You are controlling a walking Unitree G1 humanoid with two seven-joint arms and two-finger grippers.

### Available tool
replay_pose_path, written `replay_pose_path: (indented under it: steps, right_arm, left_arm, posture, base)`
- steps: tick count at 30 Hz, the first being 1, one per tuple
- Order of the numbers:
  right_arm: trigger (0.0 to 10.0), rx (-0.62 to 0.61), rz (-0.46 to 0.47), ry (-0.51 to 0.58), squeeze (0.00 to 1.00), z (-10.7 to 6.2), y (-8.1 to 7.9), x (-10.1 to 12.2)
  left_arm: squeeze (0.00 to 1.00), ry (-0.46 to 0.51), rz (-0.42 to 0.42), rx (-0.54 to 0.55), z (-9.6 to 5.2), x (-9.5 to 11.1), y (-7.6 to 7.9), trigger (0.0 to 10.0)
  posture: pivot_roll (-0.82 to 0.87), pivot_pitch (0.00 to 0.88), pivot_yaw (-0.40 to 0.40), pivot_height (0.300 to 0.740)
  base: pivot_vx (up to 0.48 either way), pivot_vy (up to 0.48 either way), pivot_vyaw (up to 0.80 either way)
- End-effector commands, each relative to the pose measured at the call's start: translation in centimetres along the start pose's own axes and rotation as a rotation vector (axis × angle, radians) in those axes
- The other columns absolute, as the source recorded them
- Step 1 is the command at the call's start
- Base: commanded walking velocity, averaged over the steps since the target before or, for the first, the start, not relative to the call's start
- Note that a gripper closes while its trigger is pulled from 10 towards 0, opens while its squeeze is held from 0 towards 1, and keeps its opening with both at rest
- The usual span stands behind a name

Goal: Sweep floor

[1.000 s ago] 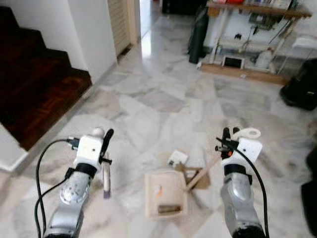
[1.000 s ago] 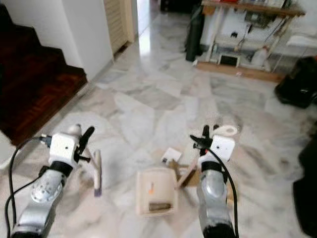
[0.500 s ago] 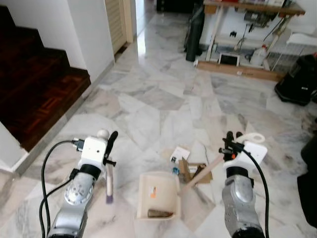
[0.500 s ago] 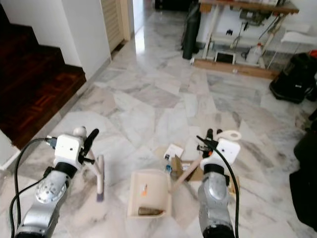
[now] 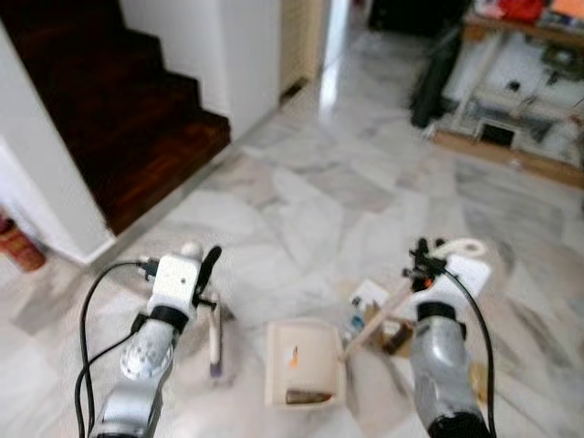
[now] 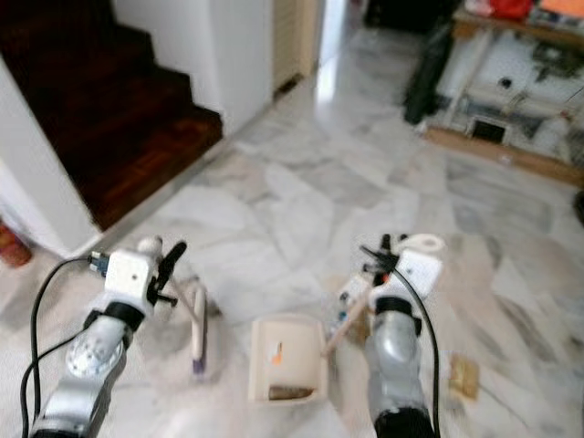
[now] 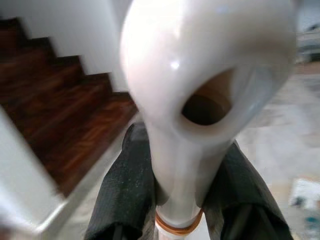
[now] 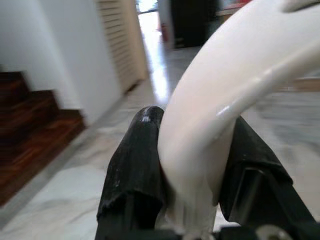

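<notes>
Left pincer point(image 7: 180, 200) is clamped on the cream brush handle point(image 7: 200, 100) — the brush point(image 5: 215, 339) hangs at lower left of the frame, bristles down on the marble floor point(image 5: 301, 201). Right pincer point(image 8: 192, 175) grips the dustpan handle point(image 8: 225, 100) — the cream dustpan point(image 5: 304, 363) sits low centre, debris inside. Scraps of litter point(image 5: 365, 310) lie just beside it, dark stairs point(image 5: 119, 109) at upper left.

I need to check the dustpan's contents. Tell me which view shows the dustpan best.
The left eye view: the dustpan lies open on the floor, with debris at its near edge. The right eye view shows it likewise, smaller. The right wrist view shows its white handle clamped in the right gripper.
</notes>
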State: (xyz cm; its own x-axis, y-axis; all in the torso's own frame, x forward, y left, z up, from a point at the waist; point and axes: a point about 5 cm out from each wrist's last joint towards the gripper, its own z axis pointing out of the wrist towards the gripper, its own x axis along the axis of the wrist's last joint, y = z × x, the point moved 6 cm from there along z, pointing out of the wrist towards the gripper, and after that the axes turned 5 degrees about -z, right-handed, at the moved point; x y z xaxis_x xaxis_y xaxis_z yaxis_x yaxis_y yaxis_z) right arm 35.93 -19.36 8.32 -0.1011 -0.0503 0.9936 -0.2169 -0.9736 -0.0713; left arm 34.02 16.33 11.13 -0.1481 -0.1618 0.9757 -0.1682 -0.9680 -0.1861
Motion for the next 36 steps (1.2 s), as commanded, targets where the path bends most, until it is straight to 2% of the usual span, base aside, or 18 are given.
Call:
replay_pose_path:
  steps: [1,4,8,17,24,31,36]
  right_arm:
    - [10.0,-0.017,0.023,0.022,0.0,0.24,0.38,0.53]
    - [10.0,-0.018,0.025,0.02,0.0,0.26,0.41,0.48]
    - [10.0,-0.014,0.027,0.02,0.0,0.31,0.27,0.46]
    - [10.0,-0.005,0.028,0.023,0.0,0.6,0.18,0.57]
    - [10.0,0.004,0.027,0.021,0.0,0.67,0.0,0.52]
    - [10.0,0.011,0.026,0.018,0.0,0.73,0.0,0.5]
    - [10.0,0.013,0.027,0.018,0.0,0.77,0.0,0.53]
  left_arm:
    - [0.0,0.036,0.014,-0.001,0.26,0.9,0.02,10.0]
    - [0.0,0.035,0.014,-0.002,0.26,0.88,0.04,10.0]
    - [0.0,0.032,0.015,-0.006,0.25,0.83,0.11,10.0]
    - [0.0,0.028,0.019,-0.004,0.4,0.74,0.11,10.0]
    - [0.0,0.024,0.005,0.012,0.38,0.63,0.06,10.0]
    - [0.0,0.016,-0.015,0.026,0.38,0.46,0.01,10.0]
    - [0.0,0.008,-0.028,0.045,0.38,0.2,-0.26,10.0]
  posture:
    - [0.02,0.0,-0.009,0.74]
    - [0.02,0.0,-0.009,0.74]
    - [0.02,0.003,-0.007,0.74]
    - [0.02,0.012,-0.01,0.74]
    - [0.02,0.02,-0.017,0.74]
    - [0.01,0.025,-0.023,0.74]
    - [0.01,0.026,-0.024,0.74]
  base:
    - [0.0,0.0,0.8]
    - [0.0,0.0,0.8]
    - [0.0,0.0,0.0]
    - [0.0,0.0,0.8]
    - [0.0,0.0,0.0]
    - [0.0,0.0,0.77]
    - [0.0,0.0,0.34]
